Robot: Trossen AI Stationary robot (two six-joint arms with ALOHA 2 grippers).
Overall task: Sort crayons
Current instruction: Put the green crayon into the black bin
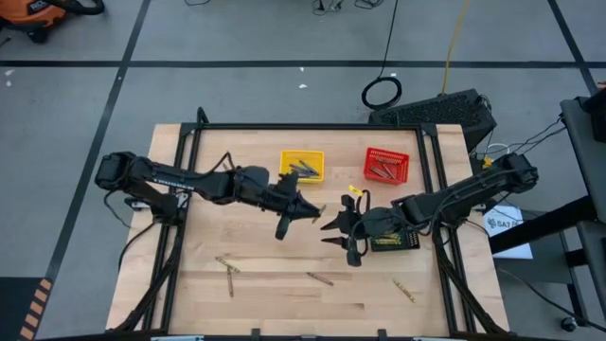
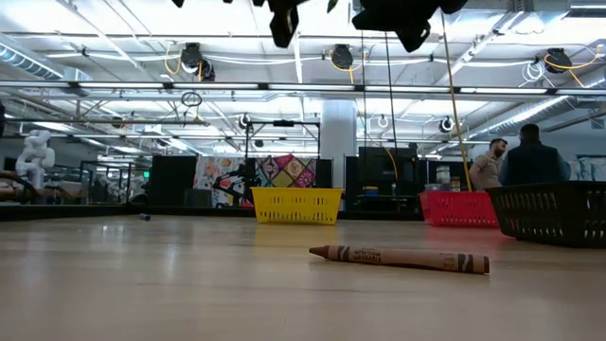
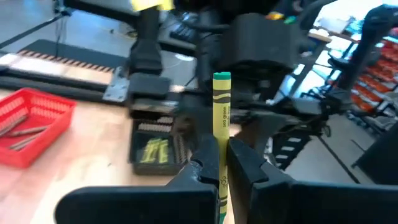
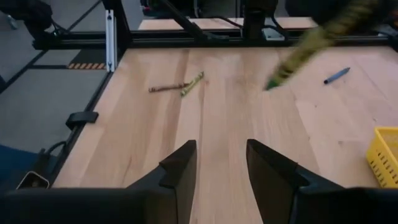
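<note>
A green crayon [image 3: 221, 118] is being pinched upright between the fingers of the left gripper [image 1: 317, 210], which is hanging over the middle of the table [image 1: 275, 275], its tip reaching toward three o'clock. The right gripper [image 1: 333, 233] is hovering just beside it, facing nine o'clock, its two fingers [image 4: 180, 168] spread apart and gripping nothing.

Loose crayons are lying along the six o'clock side of the table: a crossed pair [image 1: 227, 268] at about seven o'clock, a brown one [image 1: 320, 278] near six o'clock, and a yellowish one [image 1: 404, 290] toward five o'clock. In the right wrist view a blue crayon [image 4: 336, 76] is also showing on the wood, well apart from the crossed pair [image 4: 177, 86]. From table height the brown crayon [image 2: 398, 257] is lying on its side in the foreground.

At twelve o'clock a yellow basket [image 1: 301, 166] is holding a bunch of dark crayons, and at one o'clock a red basket [image 1: 386, 165] is holding several more. A black basket [image 1: 396, 241] is sitting at three o'clock, partly under the right arm, with yellow-green sticks [image 3: 152, 149] lying inside it.

Two people [image 2: 516, 159] are standing in the room beyond the table.
</note>
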